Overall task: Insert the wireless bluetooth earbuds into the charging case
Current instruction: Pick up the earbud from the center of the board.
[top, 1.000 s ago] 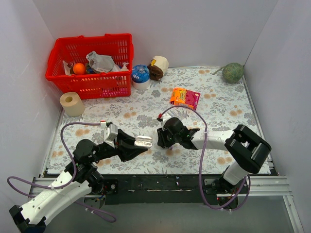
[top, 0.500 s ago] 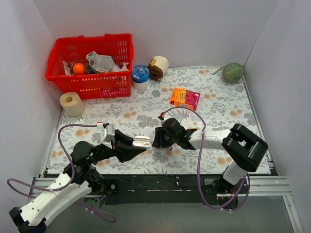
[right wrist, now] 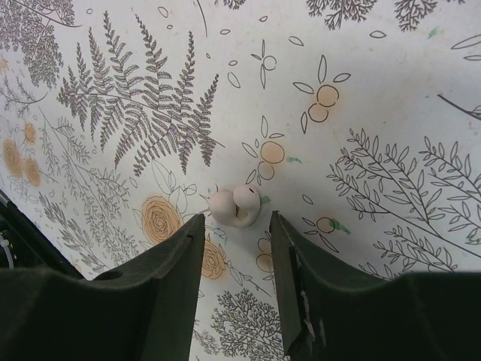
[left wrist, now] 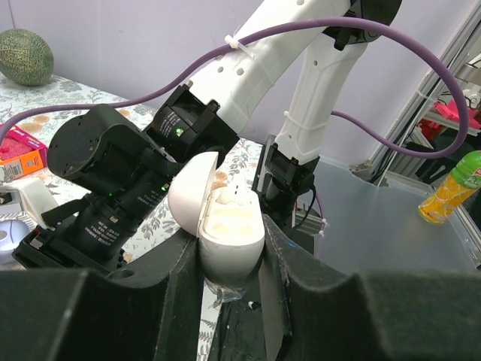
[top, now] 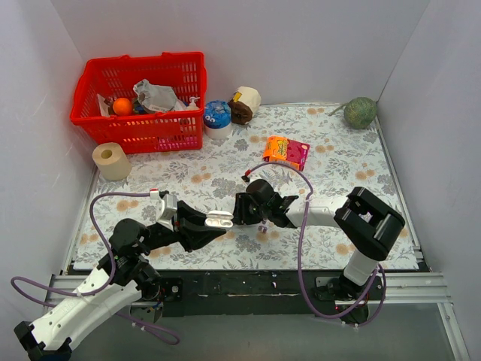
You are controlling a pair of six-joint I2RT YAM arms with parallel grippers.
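Clamping the white charging case [left wrist: 229, 235] by its sides, the left gripper [left wrist: 230, 259] holds it upright. The lid [left wrist: 192, 197] stands hinged open, on the side toward the back of the table. The wells show white inside; cannot tell if there is an earbud in either. The right gripper [right wrist: 237, 224] points down at the floral tablecloth [right wrist: 376, 113], jaws parted, gripping nothing. The white earbuds [right wrist: 235, 204] lie on the cloth, touching each other, in the gap just past its fingertips. From above, both grippers sit close together, mid-table.
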